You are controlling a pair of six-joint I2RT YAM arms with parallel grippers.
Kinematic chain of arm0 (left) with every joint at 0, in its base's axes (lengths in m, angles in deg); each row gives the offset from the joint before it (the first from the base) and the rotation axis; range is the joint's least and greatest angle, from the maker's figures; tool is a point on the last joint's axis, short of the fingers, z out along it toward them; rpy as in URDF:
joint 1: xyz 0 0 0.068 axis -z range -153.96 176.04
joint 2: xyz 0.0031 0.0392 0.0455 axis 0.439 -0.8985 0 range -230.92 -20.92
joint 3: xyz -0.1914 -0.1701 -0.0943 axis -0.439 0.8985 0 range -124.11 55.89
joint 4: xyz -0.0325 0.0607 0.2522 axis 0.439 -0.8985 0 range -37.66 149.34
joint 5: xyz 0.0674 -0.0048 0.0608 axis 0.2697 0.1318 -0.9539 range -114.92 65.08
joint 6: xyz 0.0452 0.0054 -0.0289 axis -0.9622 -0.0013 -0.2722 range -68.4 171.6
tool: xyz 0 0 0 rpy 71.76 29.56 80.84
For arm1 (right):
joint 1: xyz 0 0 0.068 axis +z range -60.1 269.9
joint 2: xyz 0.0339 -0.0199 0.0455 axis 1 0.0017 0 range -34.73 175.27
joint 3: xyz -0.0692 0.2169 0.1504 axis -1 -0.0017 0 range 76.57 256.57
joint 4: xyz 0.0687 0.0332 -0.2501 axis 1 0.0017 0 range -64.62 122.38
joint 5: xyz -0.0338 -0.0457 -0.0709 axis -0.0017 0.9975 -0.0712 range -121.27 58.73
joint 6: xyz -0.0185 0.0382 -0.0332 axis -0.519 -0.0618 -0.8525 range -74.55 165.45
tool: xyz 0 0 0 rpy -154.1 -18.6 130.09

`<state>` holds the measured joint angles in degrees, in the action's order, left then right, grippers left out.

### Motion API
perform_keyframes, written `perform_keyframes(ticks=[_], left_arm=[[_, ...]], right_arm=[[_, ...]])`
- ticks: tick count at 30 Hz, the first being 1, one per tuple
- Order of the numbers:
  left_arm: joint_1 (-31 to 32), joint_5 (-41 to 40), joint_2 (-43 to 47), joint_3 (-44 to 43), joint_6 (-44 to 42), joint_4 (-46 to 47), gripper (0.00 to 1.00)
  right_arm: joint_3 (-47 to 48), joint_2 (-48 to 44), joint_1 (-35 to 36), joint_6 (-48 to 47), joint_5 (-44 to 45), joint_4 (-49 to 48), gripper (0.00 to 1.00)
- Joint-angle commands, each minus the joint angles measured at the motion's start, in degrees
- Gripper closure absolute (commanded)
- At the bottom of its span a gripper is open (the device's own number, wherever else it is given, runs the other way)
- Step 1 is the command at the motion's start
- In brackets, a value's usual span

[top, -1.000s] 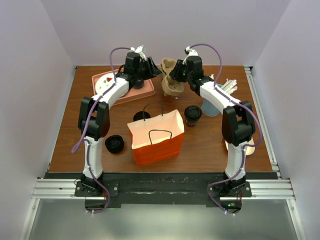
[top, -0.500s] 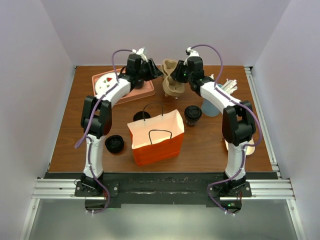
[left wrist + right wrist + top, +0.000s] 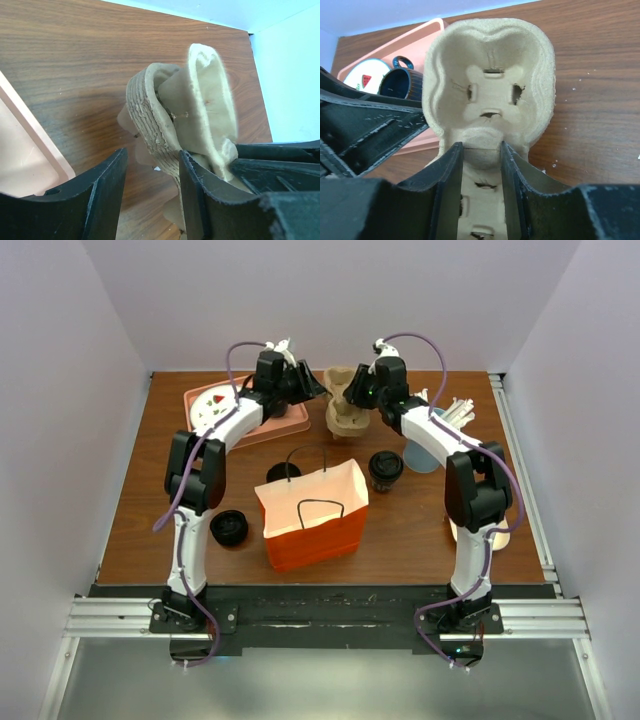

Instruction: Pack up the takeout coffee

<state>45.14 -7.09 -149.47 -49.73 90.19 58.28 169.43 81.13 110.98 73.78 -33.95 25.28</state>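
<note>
Lower half of pulp carrier point(image 3: 490, 95) hidden behind right gripper point(image 3: 480, 150) fingers, cut off at bottom edge. Beside left gripper point(image 3: 152, 155), pink tray point(image 3: 20, 150) mostly out of frame; carrier base hidden behind its finger.

Lighting: bright, even, diffuse from overhead; soft short shadows beside the orange bag point(image 3: 312, 525) on the table point(image 3: 140, 510). Overhead view sharp; wrist views render walls bluish, with shade under the pulp carrier point(image 3: 200, 115).

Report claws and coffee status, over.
Right claw shut on pulp carrier; left claw straddles its rim, grip unclear. Takeout coffee untouched beside orange bag. Black lid covering it.
</note>
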Motion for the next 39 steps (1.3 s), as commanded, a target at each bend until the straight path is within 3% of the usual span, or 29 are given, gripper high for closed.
perform_keyframes(ticks=[1,9,20,22,27,34,39], left_arm=[[-0.5,-0.6,-0.6,-3.0,0.0,1.4,0.50],[-0.5,0.4,-2.4,-3.9,1.2,2.6,0.49],[-1.0,-3.3,2.0,-4.2,-1.2,-3.2,0.50],[-1.4,-5.1,3.4,-3.8,-1.3,-3.8,0.50],[-2.0,-8.4,7.6,-0.4,-0.9,-8.4,0.50],[-2.0,-2.9,11.2,7.0,-1.7,-11.2,0.51],[-2.0,-3.9,15.2,9.7,-3.3,-12.3,0.51]], right_arm=[[2.2,-3.9,0.3,1.6,-1.9,-6.4,0.80],[3.7,-2.9,0.2,0.4,0.8,-3.5,0.80],[15.1,5.0,4.6,-8.4,3.9,12.5,0.65],[17.8,6.9,6.4,-10.9,7.9,15.4,0.56],[18.3,8.8,7.2,-10.2,10.7,17.0,0.54],[19.4,10.5,7.5,-10.1,11.6,20.2,0.46],[20.3,10.4,7.5,-10.5,17.4,23.3,0.41]])
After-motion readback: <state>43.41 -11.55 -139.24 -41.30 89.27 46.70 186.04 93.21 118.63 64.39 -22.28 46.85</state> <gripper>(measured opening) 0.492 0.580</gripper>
